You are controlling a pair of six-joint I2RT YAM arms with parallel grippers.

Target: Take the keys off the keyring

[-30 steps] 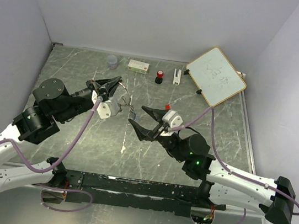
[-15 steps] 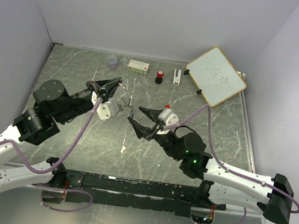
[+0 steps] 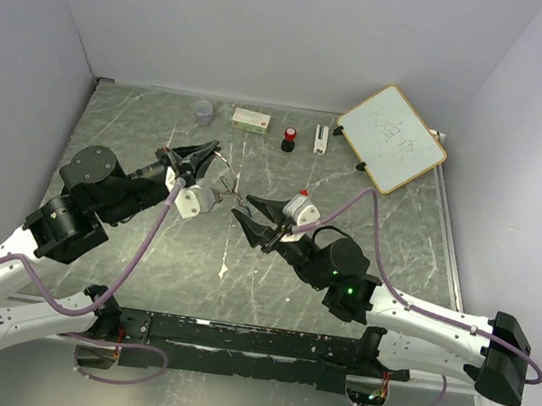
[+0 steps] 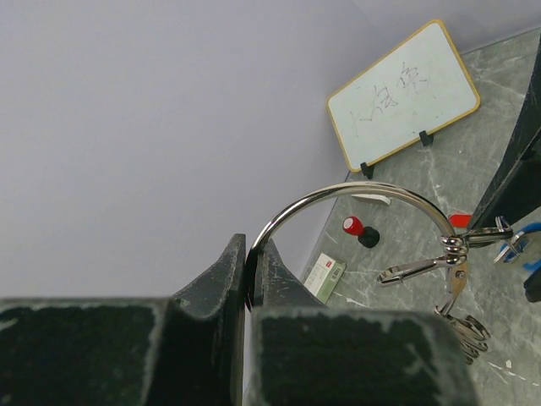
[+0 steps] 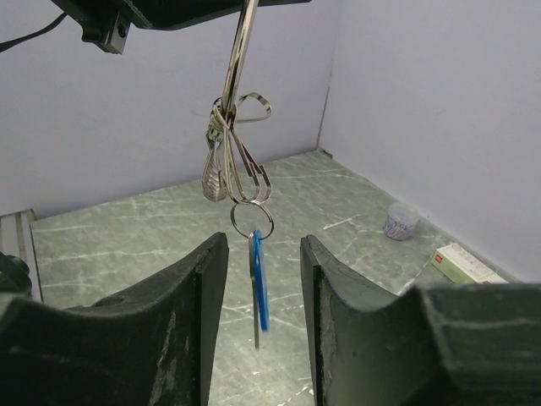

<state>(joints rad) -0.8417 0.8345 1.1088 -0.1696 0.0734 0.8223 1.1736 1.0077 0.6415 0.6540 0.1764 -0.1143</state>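
- Above the middle of the worktop (image 3: 142, 114), the left fingers (image 4: 215, 296) are clenched on the keyring (image 4: 355, 193). They pinch its thin silver wire between their tips and hold it clear of the surface.
- Seen from the left wrist, the wire arcs up and away from the pinch, and a bunch of silver clips (image 4: 452, 254) dangles at its far side.
- Seen from the right wrist, the clips hang below the wire. A small split ring (image 5: 251, 220) sits under them, and the blue key (image 5: 258, 283) hangs from it, blade down.
- The right fingers (image 5: 182, 288) are spread apart, one on each side of the blue key. The key hangs in the gap and neither finger is seen touching it.
- From overhead, the two arms reach toward each other, the left from the left side and the right from the right. The keyring bunch hangs between their tips.
- A small red patch (image 4: 461, 220) shows just beside the clips; whether it is the red key cannot be told.
- Along the far edge stand a clear cup (image 3: 203, 109), a small box (image 3: 250, 119) and a black object with a red top (image 3: 288, 141). A tilted whiteboard (image 3: 391, 139) is at the far right.
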